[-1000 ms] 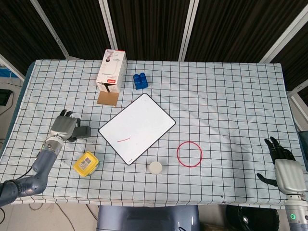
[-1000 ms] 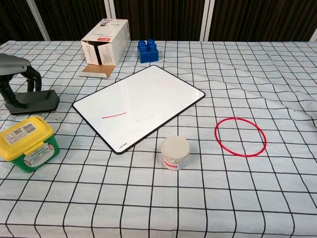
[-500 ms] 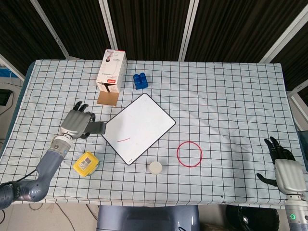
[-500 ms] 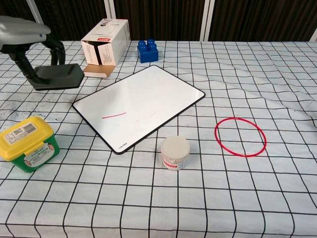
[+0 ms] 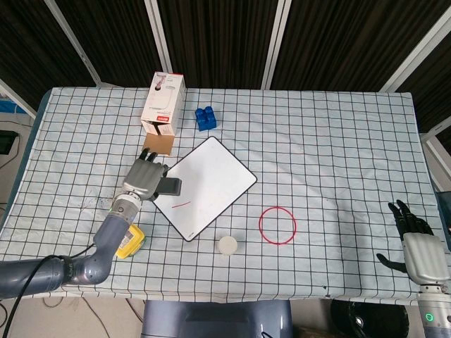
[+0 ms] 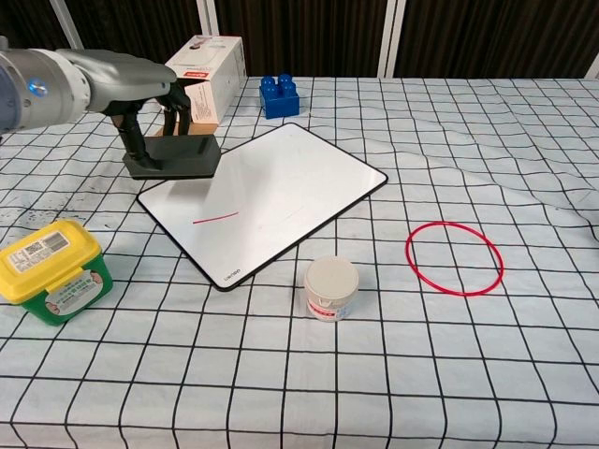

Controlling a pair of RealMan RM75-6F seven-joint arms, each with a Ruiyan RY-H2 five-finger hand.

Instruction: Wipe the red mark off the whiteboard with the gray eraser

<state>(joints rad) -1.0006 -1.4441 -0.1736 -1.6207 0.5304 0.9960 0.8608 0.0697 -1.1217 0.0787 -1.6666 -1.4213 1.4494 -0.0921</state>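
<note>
- The left robot hand (image 5: 146,177) grips the gray eraser (image 6: 173,156), fingers closed over its top, and holds it above the left edge of the whiteboard (image 5: 204,184).
- In the chest view the eraser hangs over the board's upper-left border, its shadow falling on the white surface below.
- The red mark (image 6: 216,218), a short slanted stroke, lies on the board nearer the front edge, apart from the eraser.
- The right robot hand (image 5: 416,243) rests at the far right edge of the worktop (image 5: 338,141), fingers spread and holding nothing.
- A yellow-lidded tub (image 6: 51,269) stands near the front left, a small white jar (image 6: 330,287) just in front of the board, and a red ring (image 6: 454,258) to its right.
- A cardboard box (image 5: 161,105) and a blue block (image 5: 206,117) sit behind the board.
</note>
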